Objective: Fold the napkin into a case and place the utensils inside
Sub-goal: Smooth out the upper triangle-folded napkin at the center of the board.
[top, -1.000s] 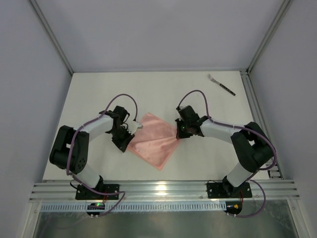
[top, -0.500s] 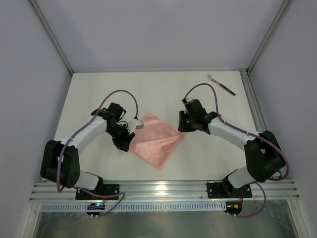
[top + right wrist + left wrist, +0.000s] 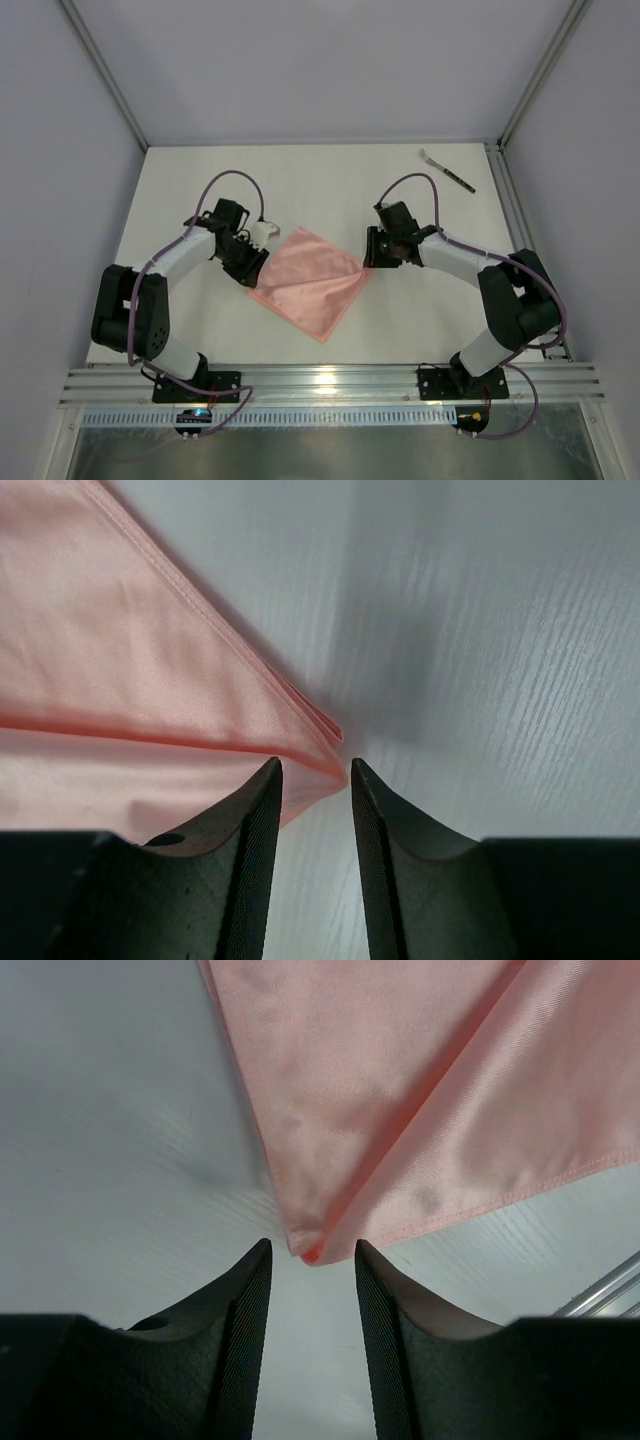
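No text, label, brand, number or sign can be read in any of the three views.
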Controlling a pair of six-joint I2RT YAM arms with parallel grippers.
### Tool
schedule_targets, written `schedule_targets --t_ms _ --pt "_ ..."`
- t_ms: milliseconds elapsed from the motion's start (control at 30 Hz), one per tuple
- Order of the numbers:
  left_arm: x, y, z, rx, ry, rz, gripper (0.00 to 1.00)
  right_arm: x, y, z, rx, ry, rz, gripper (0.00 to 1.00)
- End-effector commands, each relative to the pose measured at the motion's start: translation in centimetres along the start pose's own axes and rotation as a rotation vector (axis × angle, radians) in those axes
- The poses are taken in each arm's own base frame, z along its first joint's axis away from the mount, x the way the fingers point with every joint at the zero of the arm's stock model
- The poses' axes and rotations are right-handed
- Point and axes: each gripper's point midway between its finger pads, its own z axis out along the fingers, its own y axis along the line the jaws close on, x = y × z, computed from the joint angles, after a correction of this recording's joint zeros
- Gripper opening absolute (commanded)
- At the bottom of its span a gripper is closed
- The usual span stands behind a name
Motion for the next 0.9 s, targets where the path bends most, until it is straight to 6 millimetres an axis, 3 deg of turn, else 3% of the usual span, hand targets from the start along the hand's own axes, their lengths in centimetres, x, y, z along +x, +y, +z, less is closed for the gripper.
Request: schedule_targets --t_ms 0,167,333,600,700,867 --pt "-0.2 0.5 0.9 -0.017 -0.013 -0.015 0.41 -0.4 0.0 0.8 -0.011 -0.009 0.006 0.38" --pt "1.3 1.7 2.1 -0.06 0.057 -0.01 0.4 0.2 -0.9 1.7 0.026 0.019 -0.001 0.3" --pt "2.5 1.6 2.7 -0.055 0.082 0.0 0.36 0.4 -1.5 2.3 0.053 0.034 -0.001 0.22" --pt "3.1 0.9 2.0 -0.043 0.079 0.036 0.34 -0.5 -1.3 2.6 0.061 0.031 -0.032 0.17" --pt "2.7 0.7 1.3 -0.046 0.059 0.048 0.34 -1.8 -1.3 1.5 0.083 0.004 -0.057 0.24" --pt "1.5 -0.3 -1.2 -0.042 -0.026 0.118 0.4 -3.7 -1.6 -2.5 0.123 -0.064 -0.112 0.45"
